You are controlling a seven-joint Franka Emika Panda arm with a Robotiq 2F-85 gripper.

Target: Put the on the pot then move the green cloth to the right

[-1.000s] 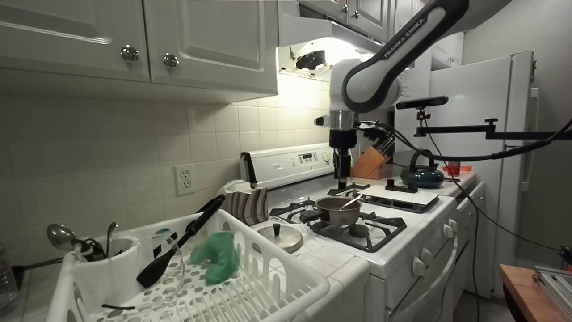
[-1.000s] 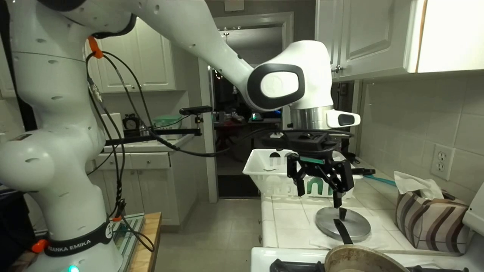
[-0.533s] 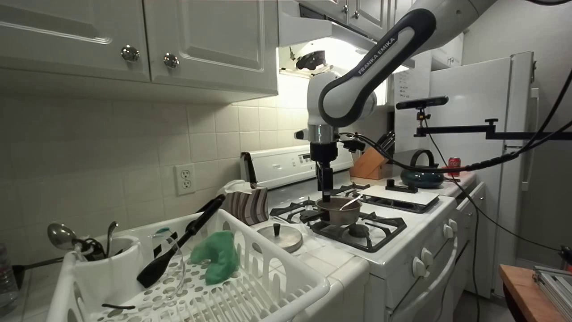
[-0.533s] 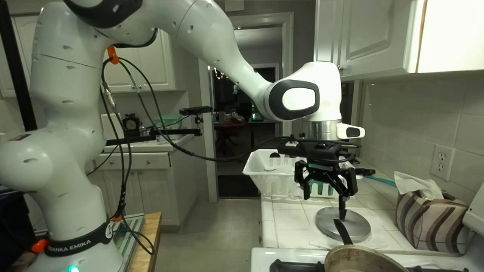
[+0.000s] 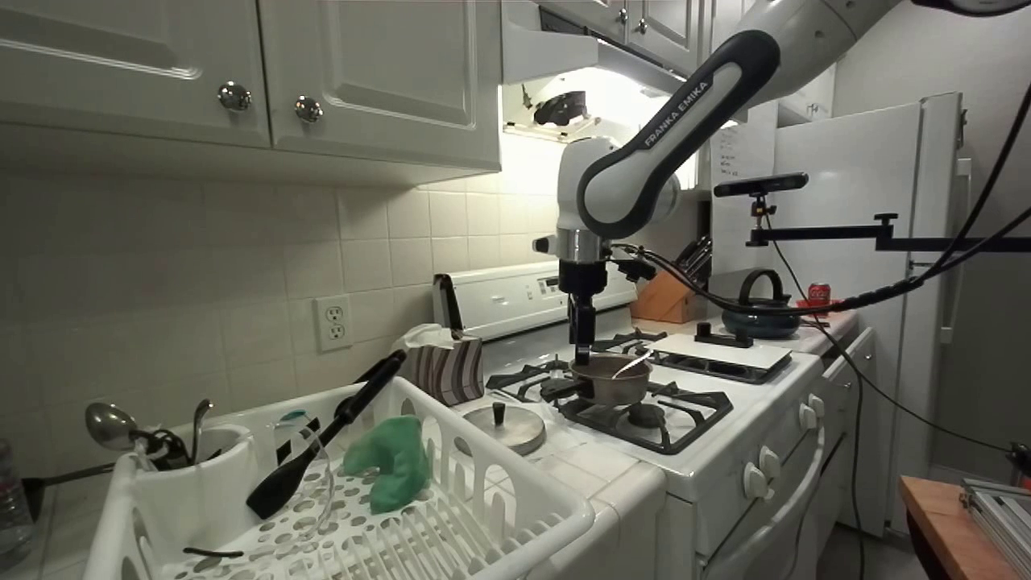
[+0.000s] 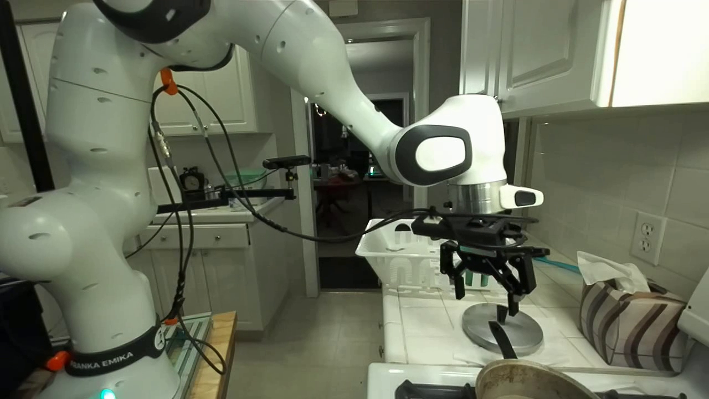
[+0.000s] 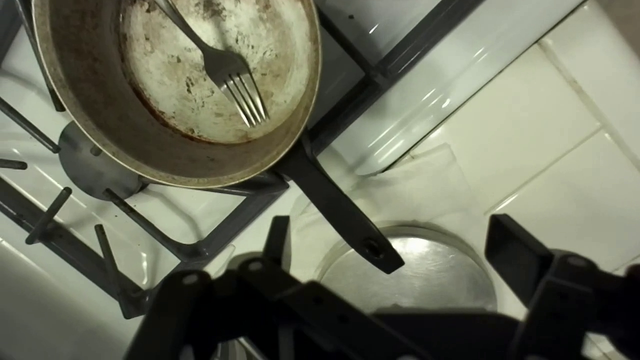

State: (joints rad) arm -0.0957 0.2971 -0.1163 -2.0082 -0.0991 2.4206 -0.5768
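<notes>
Item 1. Saucepan lid (image 5: 517, 435), metal, round; black knob (image 5: 498, 414) upright at its centre. Lies flat on the tiled bench (image 6: 426, 332) beside the stove (image 5: 709, 475). The task line drops the object's name; this lid is presumed meant. Handling, judged: light, stiff, not fragile; smooth disc likely slippery, thin edge a poor hold. Take by the knob, low and centred, from both sides; an off-centre pinch may let the disc tip or swivel.

Item 2. Saucepan (image 5: 619, 391), metal, on the stove; black handle (image 7: 345, 214) reaching toward the lid. Holds one fork (image 7: 227, 67), its stem rising past the rim in an exterior view; this may keep the lid from seating flat.

Item 3. Green cloth (image 5: 396, 461), bunched, in the white dish rack (image 5: 552, 503). Handling, judged: soft, light, yielding; best pinched from above at a raised fold.

Item 4. Fingers (image 7: 517, 255), black, one pair. Spread wide, holding nothing; part of the lid shows between them in the wrist view, and they stand clear of the knob in an exterior view. Approach should keep off the saucepan's handle, close by.
</notes>
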